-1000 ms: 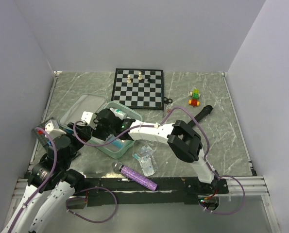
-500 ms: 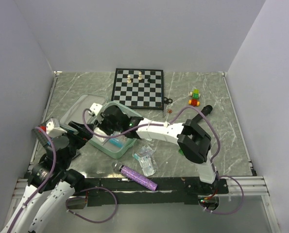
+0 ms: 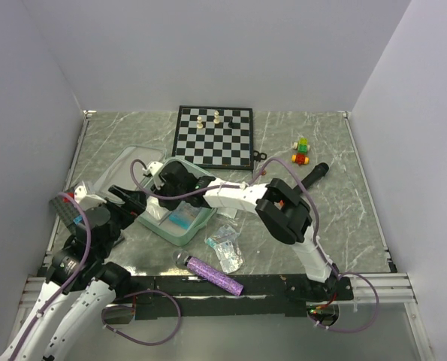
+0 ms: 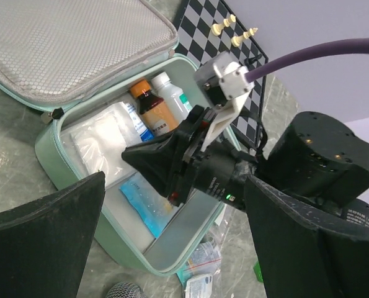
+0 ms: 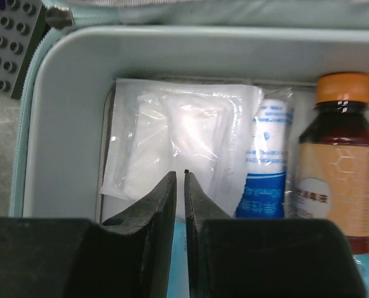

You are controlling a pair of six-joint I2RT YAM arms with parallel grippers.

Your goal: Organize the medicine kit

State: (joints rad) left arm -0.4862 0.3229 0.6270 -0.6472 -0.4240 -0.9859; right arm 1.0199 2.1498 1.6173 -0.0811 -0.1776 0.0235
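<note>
From above, the medicine kit (image 3: 176, 238) lies open toward the bench's (image 3: 343, 210) front-left corner, with its lid (image 3: 128, 161) folded flat toward the left edge. The right arm (image 3: 238, 201) crosses it and hides the rear half of the tray and the tips of the right claw (image 3: 154, 201). Only a white gauze pack and a blue packet (image 3: 182, 219) show inside. The left claw (image 3: 125, 210) sits just left of the kit, and its spread is hard to judge here. A chessboard (image 3: 214, 135) lies at the back edge.

The left wrist view shows the left claw's fingers wide apart with nothing between them, both cut off at the lower corners. It reveals a gauze pack (image 4: 97, 139), a brown bottle (image 4: 153, 112) and a white bottle (image 4: 170, 93) in the tray. The right claw's body masks the tray's right side.

In the right wrist view the right claw's fingers almost meet, leaving a slit, and grip nothing. They hang over the gauze pack; whether they touch it I cannot tell. A blue-and-white roll (image 5: 265, 167) lies between the gauze and the bottle, its print too blurred to read. A grey studded plate (image 5: 4, 43) is cut off at the upper left.
</note>
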